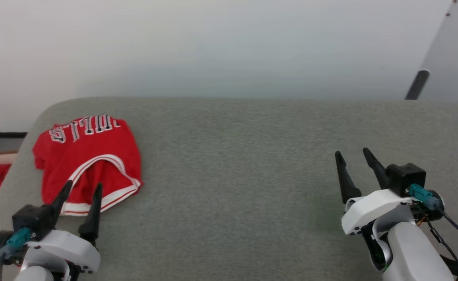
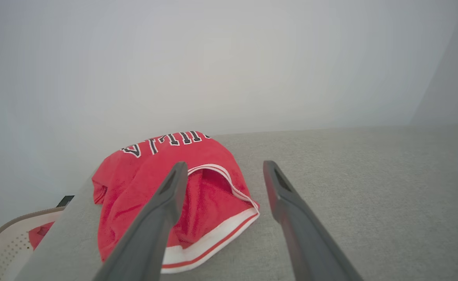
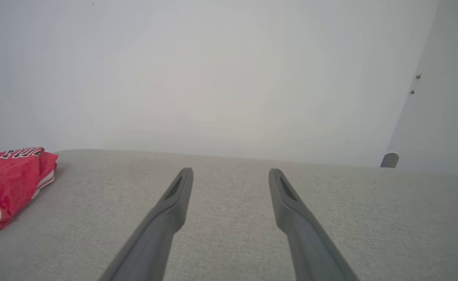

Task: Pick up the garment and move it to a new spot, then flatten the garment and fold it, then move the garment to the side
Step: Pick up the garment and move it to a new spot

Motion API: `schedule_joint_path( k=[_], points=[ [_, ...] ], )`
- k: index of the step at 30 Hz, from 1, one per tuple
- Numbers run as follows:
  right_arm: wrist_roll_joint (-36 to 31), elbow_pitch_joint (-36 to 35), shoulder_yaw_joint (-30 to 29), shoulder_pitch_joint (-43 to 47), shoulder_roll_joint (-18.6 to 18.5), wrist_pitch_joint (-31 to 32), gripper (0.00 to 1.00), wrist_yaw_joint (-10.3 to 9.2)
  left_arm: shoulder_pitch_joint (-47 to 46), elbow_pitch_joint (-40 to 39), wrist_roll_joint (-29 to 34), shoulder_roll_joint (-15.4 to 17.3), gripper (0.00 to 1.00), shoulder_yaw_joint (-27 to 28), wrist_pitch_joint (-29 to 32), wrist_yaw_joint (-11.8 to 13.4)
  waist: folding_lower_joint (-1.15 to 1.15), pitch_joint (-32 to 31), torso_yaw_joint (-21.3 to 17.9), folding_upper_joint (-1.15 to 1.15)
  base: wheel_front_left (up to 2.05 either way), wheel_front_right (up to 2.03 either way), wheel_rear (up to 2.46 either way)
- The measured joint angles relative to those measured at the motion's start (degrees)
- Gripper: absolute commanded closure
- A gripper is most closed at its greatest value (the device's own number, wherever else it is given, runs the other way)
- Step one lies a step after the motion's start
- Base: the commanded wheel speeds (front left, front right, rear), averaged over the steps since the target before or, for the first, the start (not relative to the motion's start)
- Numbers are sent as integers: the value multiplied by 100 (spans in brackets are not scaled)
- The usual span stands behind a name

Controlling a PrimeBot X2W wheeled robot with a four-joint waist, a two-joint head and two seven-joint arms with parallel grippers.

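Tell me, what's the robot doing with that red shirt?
Nothing is being held right now. The red Bulls jersey lies bunched up near the far left corner of the grey padded surface. The robot's left claw is open and points at the jersey's striped hem, with no cloth between its fingers. The right claw is open too, over bare surface far off to the right. The jersey is not spread out flat.
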Motion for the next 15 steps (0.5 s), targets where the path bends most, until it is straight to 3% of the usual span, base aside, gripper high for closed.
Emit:
schedule_joint_path(
  k=[15],
  points=[
    [740,-38,1177,82,1,-1,0,1,293,208,108,-391,0,621,0,-1,0,-61,1266,0,0,0,0]
  ],
)
